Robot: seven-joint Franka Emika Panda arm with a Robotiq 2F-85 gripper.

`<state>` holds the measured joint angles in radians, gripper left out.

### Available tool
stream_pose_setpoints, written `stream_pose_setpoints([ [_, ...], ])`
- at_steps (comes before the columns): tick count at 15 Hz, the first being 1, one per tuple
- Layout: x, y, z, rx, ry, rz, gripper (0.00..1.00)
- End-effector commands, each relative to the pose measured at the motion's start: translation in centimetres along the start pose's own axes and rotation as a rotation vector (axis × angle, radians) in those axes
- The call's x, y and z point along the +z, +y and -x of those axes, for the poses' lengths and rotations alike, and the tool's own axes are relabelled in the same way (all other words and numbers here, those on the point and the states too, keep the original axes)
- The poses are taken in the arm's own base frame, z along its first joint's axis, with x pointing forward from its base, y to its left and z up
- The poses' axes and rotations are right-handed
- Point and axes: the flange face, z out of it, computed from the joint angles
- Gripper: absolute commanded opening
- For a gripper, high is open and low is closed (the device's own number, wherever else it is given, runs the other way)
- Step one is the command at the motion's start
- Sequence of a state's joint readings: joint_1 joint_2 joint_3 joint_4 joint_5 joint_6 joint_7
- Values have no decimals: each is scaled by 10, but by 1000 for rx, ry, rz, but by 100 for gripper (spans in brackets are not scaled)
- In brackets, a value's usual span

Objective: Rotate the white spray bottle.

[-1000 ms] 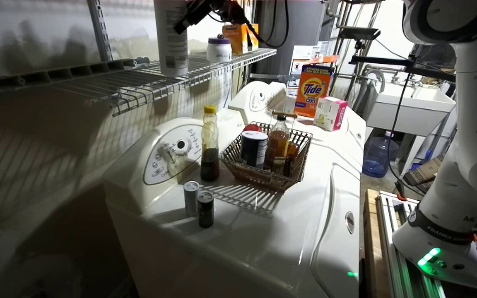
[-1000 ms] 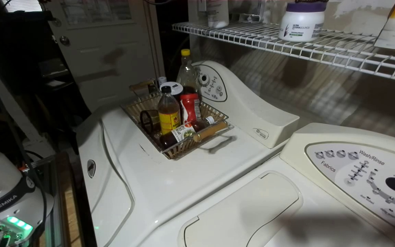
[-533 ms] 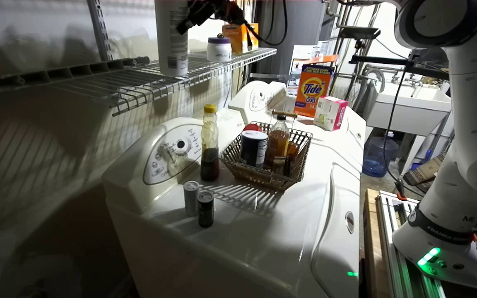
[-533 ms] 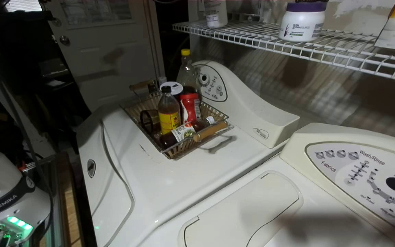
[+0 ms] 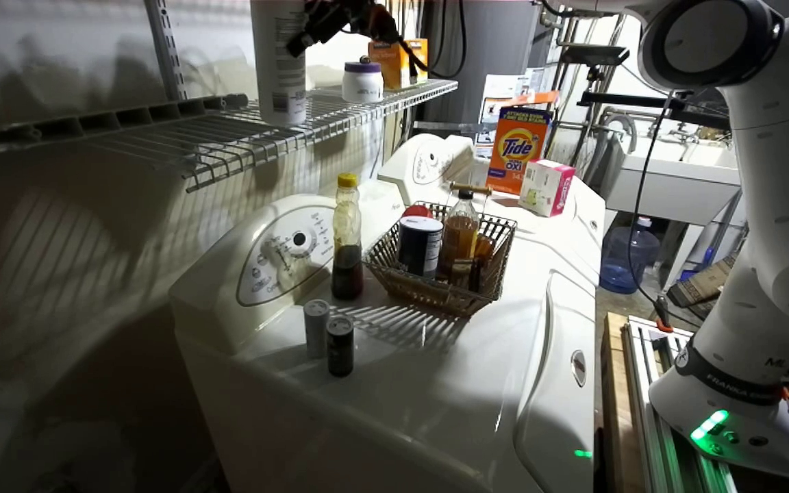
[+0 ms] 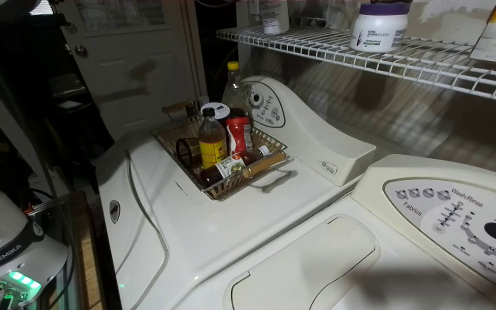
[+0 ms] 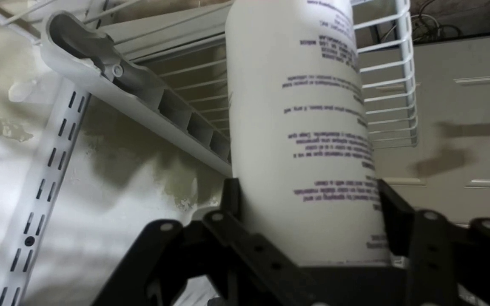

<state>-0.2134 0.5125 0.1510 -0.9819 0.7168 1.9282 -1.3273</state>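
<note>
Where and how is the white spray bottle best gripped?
Probably by the body of the white spray bottle, coming sideways from the direction of the purple-lidded jar: the bottle looks near upright, and its round, straight walls suit a two-sided squeeze, as the gripper has it.

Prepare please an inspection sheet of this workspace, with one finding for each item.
Surface: wire shelf, above white appliances.
Job's thing: white spray bottle; top not visible, base contact with shelf unclear.
Clutter: purple-lidded jar and orange box on shelf; loaded basket on an appliance.
Claw: closed on the bottle, fingers at both sides.
Cables: black cable loop hanging beside the claw.
Surroundings: door, utility sink, water jug.
</note>
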Motion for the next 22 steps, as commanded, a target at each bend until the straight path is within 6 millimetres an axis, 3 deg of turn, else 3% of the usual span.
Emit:
stream_pose_setpoints([
  [1, 12, 16, 11, 10, -8, 38, 99],
  [7, 17, 26, 23, 66, -2, 99, 100],
  [14, 1, 24, 11, 233, 56, 199, 100],
  [22, 4, 18, -2, 328, 79, 263, 100],
])
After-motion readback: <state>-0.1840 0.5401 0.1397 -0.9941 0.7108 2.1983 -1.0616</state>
